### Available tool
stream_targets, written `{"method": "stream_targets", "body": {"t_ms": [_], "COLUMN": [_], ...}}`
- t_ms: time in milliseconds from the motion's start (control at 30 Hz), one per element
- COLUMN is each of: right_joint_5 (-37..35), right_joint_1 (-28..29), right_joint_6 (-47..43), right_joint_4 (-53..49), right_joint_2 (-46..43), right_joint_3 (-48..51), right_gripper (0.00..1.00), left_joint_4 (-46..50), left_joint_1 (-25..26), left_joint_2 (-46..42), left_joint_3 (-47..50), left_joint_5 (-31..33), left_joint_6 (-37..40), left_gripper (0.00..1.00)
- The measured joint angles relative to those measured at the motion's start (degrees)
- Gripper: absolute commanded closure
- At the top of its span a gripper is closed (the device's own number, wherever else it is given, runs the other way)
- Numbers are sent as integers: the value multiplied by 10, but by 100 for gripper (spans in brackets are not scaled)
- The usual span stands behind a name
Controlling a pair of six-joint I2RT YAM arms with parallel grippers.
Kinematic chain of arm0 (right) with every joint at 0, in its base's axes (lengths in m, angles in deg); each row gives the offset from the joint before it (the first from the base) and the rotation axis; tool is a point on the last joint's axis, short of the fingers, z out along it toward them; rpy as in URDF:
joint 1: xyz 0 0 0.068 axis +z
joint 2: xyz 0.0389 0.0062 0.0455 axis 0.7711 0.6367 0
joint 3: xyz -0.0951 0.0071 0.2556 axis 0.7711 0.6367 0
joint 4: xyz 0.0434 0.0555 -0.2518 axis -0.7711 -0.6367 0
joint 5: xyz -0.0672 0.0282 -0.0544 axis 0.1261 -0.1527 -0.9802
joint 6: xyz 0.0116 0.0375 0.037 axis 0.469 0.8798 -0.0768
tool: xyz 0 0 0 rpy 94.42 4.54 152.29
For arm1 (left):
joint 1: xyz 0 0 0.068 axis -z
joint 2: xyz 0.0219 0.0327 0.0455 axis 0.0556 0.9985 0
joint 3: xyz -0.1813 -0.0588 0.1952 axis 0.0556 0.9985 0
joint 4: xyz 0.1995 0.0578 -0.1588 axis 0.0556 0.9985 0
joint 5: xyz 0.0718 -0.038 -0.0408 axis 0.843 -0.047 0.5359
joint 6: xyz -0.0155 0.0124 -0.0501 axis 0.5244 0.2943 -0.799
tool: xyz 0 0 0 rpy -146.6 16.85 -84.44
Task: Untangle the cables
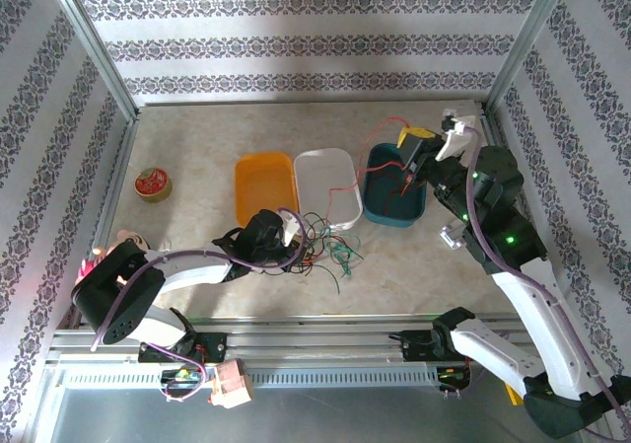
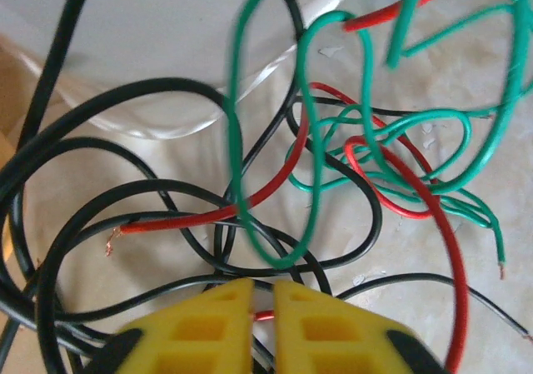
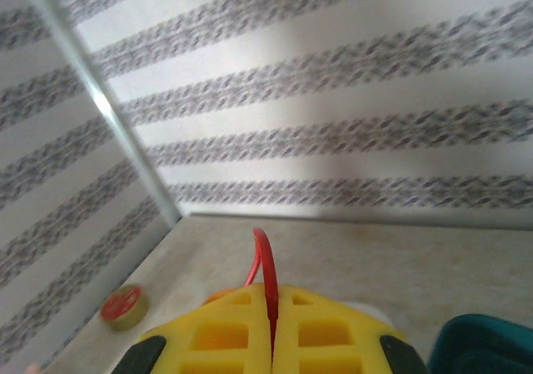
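The cables (image 1: pixel 320 246) lie in a loose tangle of red, black and green strands on the table in front of the white tray. My left gripper (image 1: pixel 294 236) sits low at the tangle's left edge. In the left wrist view its yellow fingers (image 2: pixel 208 324) are nearly together, with a red cable (image 2: pixel 265 315) crossing the narrow gap, black loops (image 2: pixel 83 174) to the left and green loops (image 2: pixel 308 166) ahead. My right gripper (image 1: pixel 407 139) is raised over the teal tray (image 1: pixel 380 206), shut on one red cable (image 3: pixel 265 253) that arches up from its fingertips and hangs down at the tray's left side.
An orange tray (image 1: pixel 264 186) and a white tray (image 1: pixel 327 182) stand side by side left of the teal one. A red-lidded tin (image 1: pixel 152 184) sits at the far left. Patterned walls and metal posts enclose the table.
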Motion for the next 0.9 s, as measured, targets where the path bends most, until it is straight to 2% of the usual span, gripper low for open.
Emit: {"method": "stream_targets", "body": {"t_ms": [133, 267, 433, 700, 900], "right_joint_5": [-47, -58, -60, -78, -44], "right_joint_1": [-37, -84, -132, -152, -156], "right_joint_6": [10, 29, 56, 59, 59], "right_joint_4": [1, 12, 31, 66, 82], "right_joint_2": [10, 28, 40, 22, 12], "right_joint_3": [1, 20, 33, 32, 14], "right_gripper": [100, 100, 100, 100, 100], "left_joint_4": [-4, -3, 2, 27, 50], "left_joint_1": [4, 12, 15, 15, 15], "left_joint_2": [0, -13, -34, -39, -39], "left_joint_3": [5, 8, 9, 19, 28], "left_joint_5": [9, 27, 86, 174, 220], "left_joint_6": [-8, -10, -11, -20, -36], "left_gripper": [97, 100, 100, 100, 100]}}
